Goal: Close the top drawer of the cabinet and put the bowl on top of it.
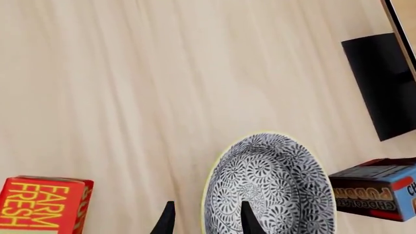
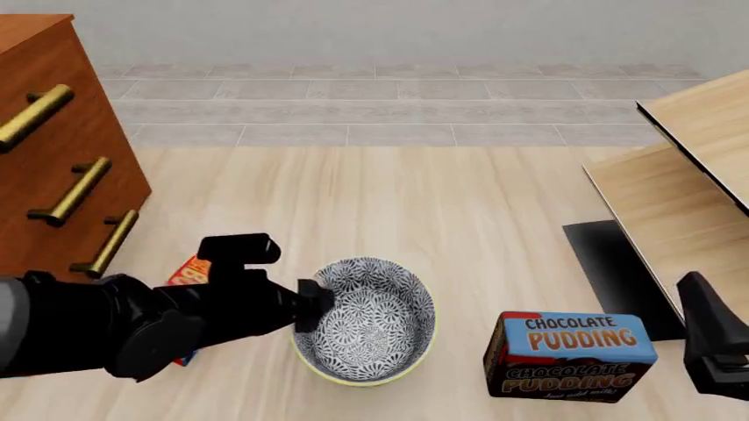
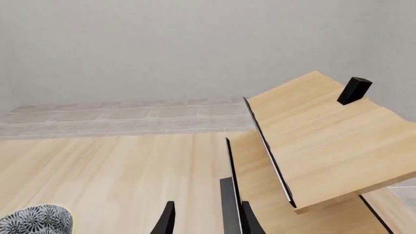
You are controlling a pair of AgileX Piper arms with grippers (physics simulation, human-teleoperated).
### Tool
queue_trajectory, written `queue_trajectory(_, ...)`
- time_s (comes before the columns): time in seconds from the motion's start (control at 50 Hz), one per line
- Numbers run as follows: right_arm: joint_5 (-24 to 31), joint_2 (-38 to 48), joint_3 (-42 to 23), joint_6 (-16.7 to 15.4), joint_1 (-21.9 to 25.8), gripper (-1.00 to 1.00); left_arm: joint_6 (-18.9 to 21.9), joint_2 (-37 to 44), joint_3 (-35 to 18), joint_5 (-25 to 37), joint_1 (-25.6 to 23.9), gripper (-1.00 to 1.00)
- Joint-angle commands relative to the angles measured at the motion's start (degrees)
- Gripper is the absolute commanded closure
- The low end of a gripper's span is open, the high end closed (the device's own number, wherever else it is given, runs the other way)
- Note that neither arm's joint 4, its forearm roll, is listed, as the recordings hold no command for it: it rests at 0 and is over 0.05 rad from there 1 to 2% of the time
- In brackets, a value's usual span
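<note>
Looks like a simulated home setting, some kind of living or dining room mock-up. There's a reddish-brown wooden cabinet (image 2: 53, 132) with brass bar handles at far left, pale light-wood furniture (image 2: 690, 167) on the right, and a plain grey wall (image 2: 387, 31) behind a strip of grey tiles (image 2: 387, 110). Grocery stuff sits on the light wood surface (image 2: 387, 202): a chocolate pudding box (image 2: 570, 355), a red Farm Fresh box (image 1: 42, 202) and a patterned bowl (image 2: 368, 320).

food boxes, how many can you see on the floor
2. The chocolate pudding box stands right of the bowl; the red Farm Fresh box lies left of it, mostly hidden behind the left arm in the front view.
</note>
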Motion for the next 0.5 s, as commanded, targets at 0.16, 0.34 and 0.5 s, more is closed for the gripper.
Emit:
queue_trajectory(0.16, -0.23, 0.23, 0.0, 0.07, -0.06, -1.0, -1.03, 2.41, 1.04, -2.81, -0.87, -1.0)
queue_trajectory(0.34, -0.25, 0.15, -0.02, 0.23, -0.28, -1.0, -1.51, 3.3, 1.0, -3.54, -1.46, -1.0)
queue_trajectory(0.5, -0.12, -0.12, 0.01, 0.5, -0.61, -1.0, -1.88, 4.19, 1.17, -4.37, -1.69, -1.0)
